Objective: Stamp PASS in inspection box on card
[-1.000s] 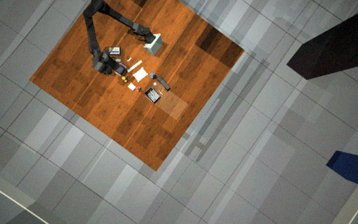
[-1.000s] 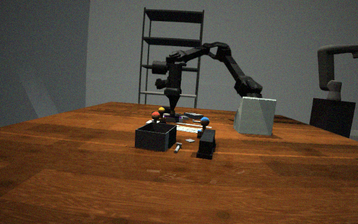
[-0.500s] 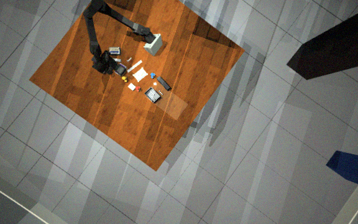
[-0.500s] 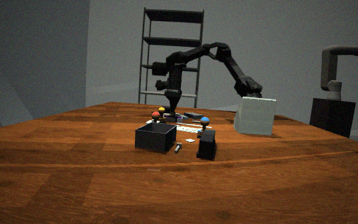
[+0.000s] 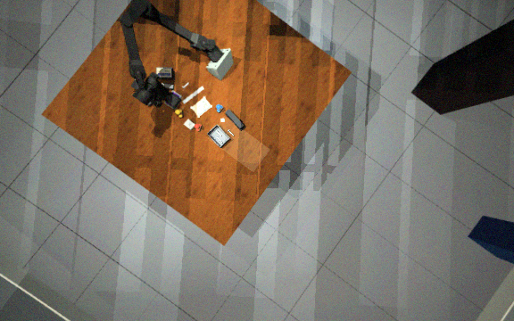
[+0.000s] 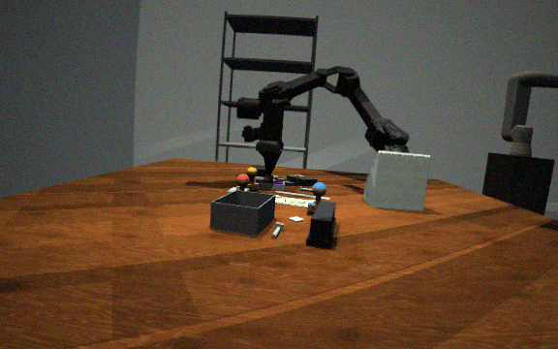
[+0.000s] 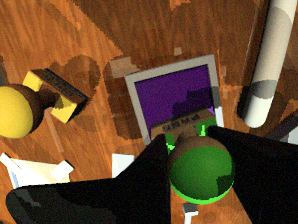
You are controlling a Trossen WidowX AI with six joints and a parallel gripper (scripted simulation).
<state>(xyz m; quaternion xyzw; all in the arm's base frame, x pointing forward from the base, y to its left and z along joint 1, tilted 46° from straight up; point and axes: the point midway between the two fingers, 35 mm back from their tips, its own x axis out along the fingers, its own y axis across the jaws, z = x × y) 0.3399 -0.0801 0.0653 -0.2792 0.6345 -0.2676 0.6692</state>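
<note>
My gripper (image 7: 186,137) (image 6: 269,177) is shut on the green-knobbed stamp (image 7: 202,172), reaching down over the ink pad. The stamp's brown and green base overlaps the near side of the ink pad (image 7: 170,70), which has a grey rim and a purple surface. Dark lettering shows on the base. Its underside is hidden, and I cannot tell whether it touches the ink. In the top view the arm largely hides the pad. The white card (image 5: 201,107) lies beyond the pad; its inspection box is too small to make out.
A yellow-knobbed stamp (image 7: 19,111) (image 5: 178,113) is beside the pad. A red-knobbed stamp (image 5: 198,127) (image 6: 242,180) and a blue-knobbed stamp (image 5: 219,108) (image 6: 319,189) stand around the card. A dark open tray (image 6: 232,218) and a black stapler-like block (image 5: 235,119) (image 6: 323,224) lie farther out. A white cylinder (image 7: 270,65) is right of the pad.
</note>
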